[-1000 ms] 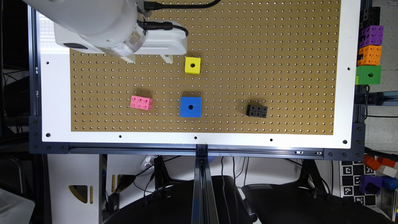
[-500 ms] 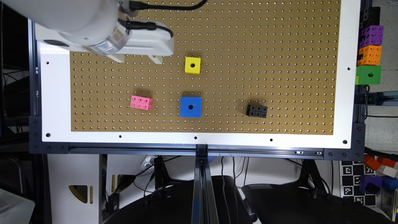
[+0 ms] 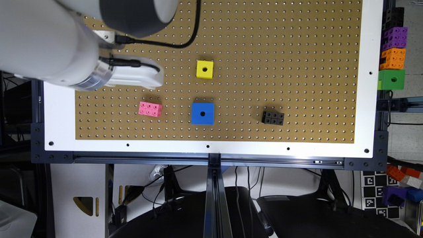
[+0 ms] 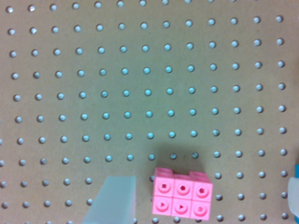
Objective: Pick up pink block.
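Pink block (image 3: 150, 108): flat on the pegboard worktop (image 3: 297, 66), at the exterior view's left of the blue cube (image 3: 202, 113), apart from it.
Fingers (image 4: 112, 200): spread apart, both pale tips well above the block (image 4: 181, 198), not touching.

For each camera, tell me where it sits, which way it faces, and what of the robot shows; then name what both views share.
Exterior view: off the arm, high above, looking down on the brown perforated pegboard; the white arm and end effector show.
Wrist view: on the wrist, facing down at the board; two pale fingertips show.
Shared: the small bright pink studded plastic brick, lying on the pegboard.
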Robot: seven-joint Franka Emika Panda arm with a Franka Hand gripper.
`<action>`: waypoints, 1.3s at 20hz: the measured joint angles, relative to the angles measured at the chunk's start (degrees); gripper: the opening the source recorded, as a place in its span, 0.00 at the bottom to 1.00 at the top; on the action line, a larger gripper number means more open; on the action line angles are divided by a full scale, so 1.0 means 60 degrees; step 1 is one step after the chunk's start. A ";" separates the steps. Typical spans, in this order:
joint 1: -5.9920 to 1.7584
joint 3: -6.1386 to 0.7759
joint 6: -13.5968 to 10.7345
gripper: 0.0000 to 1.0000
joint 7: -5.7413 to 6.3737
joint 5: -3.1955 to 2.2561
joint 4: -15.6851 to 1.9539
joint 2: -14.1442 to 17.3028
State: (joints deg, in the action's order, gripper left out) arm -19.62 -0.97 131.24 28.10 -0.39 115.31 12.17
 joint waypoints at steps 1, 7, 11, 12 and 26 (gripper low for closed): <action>-0.0054 0.0000 -0.0001 1.00 -0.0047 -0.0001 -0.0078 0.0057; -0.0277 0.0000 -0.0001 1.00 -0.0250 -0.0012 -0.0376 0.0231; -0.0468 0.0001 -0.0003 1.00 -0.0438 -0.0020 -0.0706 0.0490; -0.0491 0.0001 -0.0008 1.00 -0.0462 -0.0020 -0.0782 0.0559; -0.0446 -0.0059 0.0713 1.00 -0.0467 -0.0020 -0.1022 0.1848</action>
State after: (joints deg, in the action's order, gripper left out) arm -22.29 -1.33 135.52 25.29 -0.52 109.18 23.25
